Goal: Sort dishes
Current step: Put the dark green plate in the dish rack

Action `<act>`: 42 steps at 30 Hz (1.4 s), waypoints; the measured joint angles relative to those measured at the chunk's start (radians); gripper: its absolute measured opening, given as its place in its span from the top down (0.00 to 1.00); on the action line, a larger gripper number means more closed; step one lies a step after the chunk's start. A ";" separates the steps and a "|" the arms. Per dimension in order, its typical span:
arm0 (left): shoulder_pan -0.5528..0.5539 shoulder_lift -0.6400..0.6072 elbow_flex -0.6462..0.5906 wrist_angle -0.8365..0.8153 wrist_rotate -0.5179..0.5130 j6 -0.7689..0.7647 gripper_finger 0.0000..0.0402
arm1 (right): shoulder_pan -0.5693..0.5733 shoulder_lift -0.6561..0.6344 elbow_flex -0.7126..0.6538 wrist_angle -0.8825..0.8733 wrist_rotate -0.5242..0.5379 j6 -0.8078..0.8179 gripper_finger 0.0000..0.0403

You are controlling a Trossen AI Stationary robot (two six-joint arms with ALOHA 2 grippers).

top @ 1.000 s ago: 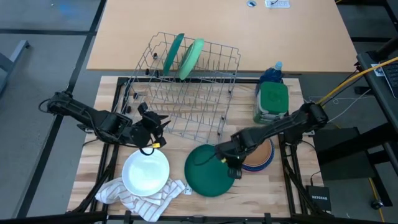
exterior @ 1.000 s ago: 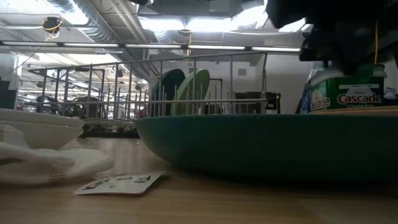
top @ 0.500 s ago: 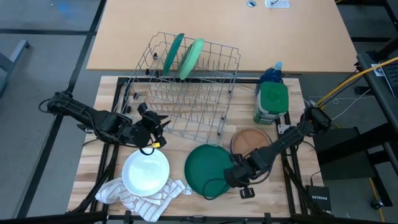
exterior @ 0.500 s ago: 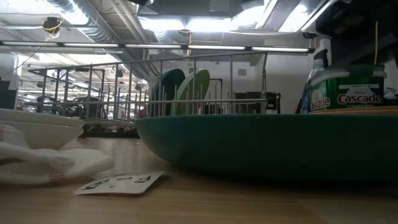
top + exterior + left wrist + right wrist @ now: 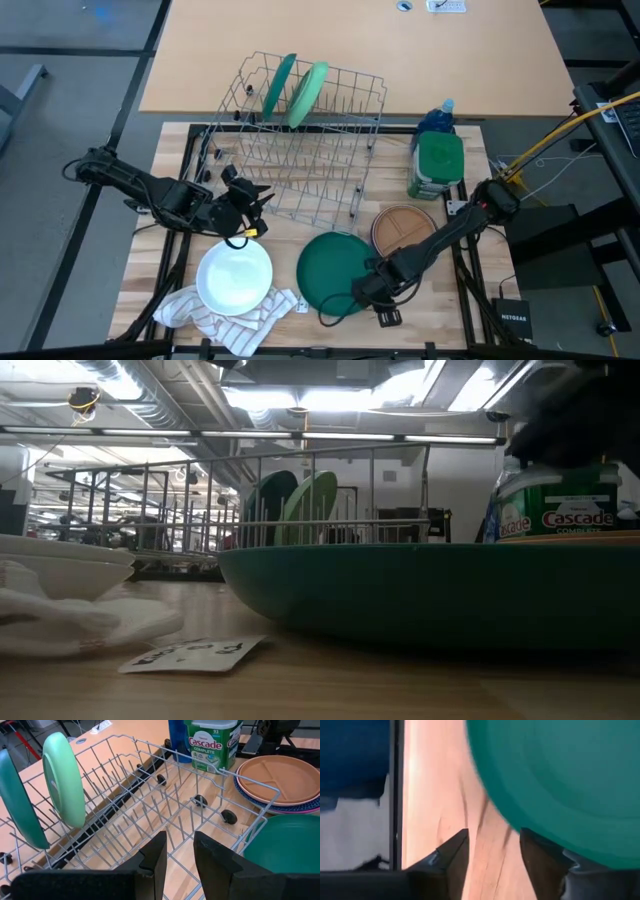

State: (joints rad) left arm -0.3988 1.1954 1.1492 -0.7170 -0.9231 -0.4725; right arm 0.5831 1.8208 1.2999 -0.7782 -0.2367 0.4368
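Note:
A dark green plate (image 5: 335, 275) lies flat on the wood table, wide across the low view (image 5: 430, 595). My right gripper (image 5: 492, 860) is open and points down at the plate's near-right rim (image 5: 362, 297). A white bowl (image 5: 235, 278) rests on a striped cloth (image 5: 215, 310). A tan plate (image 5: 405, 228) tops a blue and pink stack. In the wire rack (image 5: 300, 140) a dark green plate (image 5: 278, 85) and a light green plate (image 5: 308, 92) stand on edge. My left gripper (image 5: 258, 198) hangs by the rack's near left corner, its fingers (image 5: 155, 857) a little apart with nothing between them. My right gripper stands open at the dark green plate's rim (image 5: 515, 832), coming from above. One finger (image 5: 545, 862) shows in front of the rim and the other (image 5: 452, 855) is over bare wood. I cannot tell whether either finger touches the plate.
A green-lidded Cascade container (image 5: 437, 165) and a blue bottle (image 5: 437, 118) stand right of the rack. A paper label (image 5: 190, 655) lies on the wood near the cloth. The black frame rails (image 5: 465, 290) run along the table's sides.
My right gripper has gone from between the dark green plate and the tan plate toward the table's near edge and down, then a little left along the plate's rim, rolling as it went. The tan plate now mostly shows. The plates have not moved.

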 joint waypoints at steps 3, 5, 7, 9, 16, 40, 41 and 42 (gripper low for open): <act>0.000 0.000 0.000 0.000 0.000 0.000 0.78 | 0.000 0.029 0.000 0.001 -0.014 -0.070 0.49; 0.000 0.000 0.000 0.000 0.000 0.000 0.78 | 0.000 0.045 0.000 0.004 -0.007 -0.108 0.48; 0.000 0.000 0.000 0.000 0.000 0.000 0.78 | 0.000 0.057 0.001 0.013 0.031 -0.135 0.48; 0.000 0.000 0.000 0.000 0.000 0.000 0.78 | 0.000 0.063 0.001 0.019 0.071 -0.150 0.48; 0.000 0.000 0.000 -0.001 0.000 0.000 0.78 | 0.000 0.063 0.001 0.024 0.151 -0.157 0.48; 0.000 0.000 0.000 -0.001 0.000 0.000 0.78 | 0.000 0.064 0.093 -0.043 0.121 -0.135 0.48; 0.000 0.000 0.000 -0.001 0.000 0.000 0.78 | 0.000 0.064 0.090 -0.037 0.123 -0.145 0.48; 0.000 0.000 0.000 -0.001 0.000 0.000 0.78 | 0.000 0.064 0.085 -0.028 0.122 -0.154 0.48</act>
State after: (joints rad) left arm -0.3988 1.1954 1.1492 -0.7181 -0.9233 -0.4721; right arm 0.5828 1.8851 1.3845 -0.8061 -0.1149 0.2829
